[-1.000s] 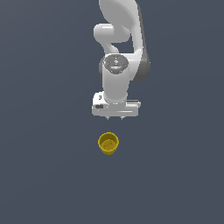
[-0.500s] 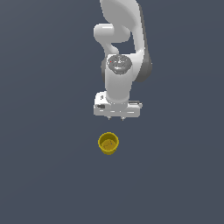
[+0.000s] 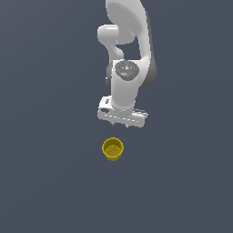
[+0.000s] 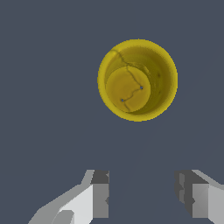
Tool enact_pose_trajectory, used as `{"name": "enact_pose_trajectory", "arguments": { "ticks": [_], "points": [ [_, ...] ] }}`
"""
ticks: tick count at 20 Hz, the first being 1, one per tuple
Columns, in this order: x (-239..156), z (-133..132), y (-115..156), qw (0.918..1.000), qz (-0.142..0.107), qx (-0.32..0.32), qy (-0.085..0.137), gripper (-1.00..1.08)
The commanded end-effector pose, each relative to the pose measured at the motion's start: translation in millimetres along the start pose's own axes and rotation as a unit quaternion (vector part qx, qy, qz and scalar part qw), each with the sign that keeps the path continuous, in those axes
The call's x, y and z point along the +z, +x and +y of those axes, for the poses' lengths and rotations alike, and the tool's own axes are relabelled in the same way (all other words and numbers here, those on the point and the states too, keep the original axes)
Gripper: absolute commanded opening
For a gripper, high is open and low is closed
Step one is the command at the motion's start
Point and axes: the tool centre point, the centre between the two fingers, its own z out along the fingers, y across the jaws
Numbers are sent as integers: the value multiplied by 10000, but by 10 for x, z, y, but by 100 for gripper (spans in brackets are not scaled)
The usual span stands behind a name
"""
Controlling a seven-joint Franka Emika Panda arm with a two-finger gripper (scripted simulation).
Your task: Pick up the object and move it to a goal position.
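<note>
The object is a small yellow round cup (image 3: 112, 149), standing upright on the flat dark grey floor with its hollow facing up. In the wrist view the cup (image 4: 137, 80) shows its inner bottom and tapered wall. My gripper (image 3: 124, 124) hangs from the white arm just above and slightly behind the cup, not touching it. The gripper (image 4: 142, 199) is open, with a wide gap between its two fingers and nothing held. The cup lies ahead of the fingertips, outside the gap.
A plain dark grey surface (image 3: 50, 182) spreads all around the cup. The white arm (image 3: 129, 41) rises behind the gripper. No other objects or edges show.
The gripper has shifted slightly toward the cup over the last second. The cup has stayed in place.
</note>
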Motion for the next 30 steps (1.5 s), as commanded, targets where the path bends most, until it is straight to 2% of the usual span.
{"name": "enact_pose_trajectory", "arguments": {
  "ticks": [1,8,15,22,30],
  "points": [
    [34,6,15,9996,42,262,-59,28],
    [127,23,59,9946,184,1003,-210,28],
    [214,37,102,9838,354,1728,-336,28],
    [295,48,144,9675,547,2430,-430,28],
    [379,55,190,9428,790,3201,-495,28]
  ]
}}
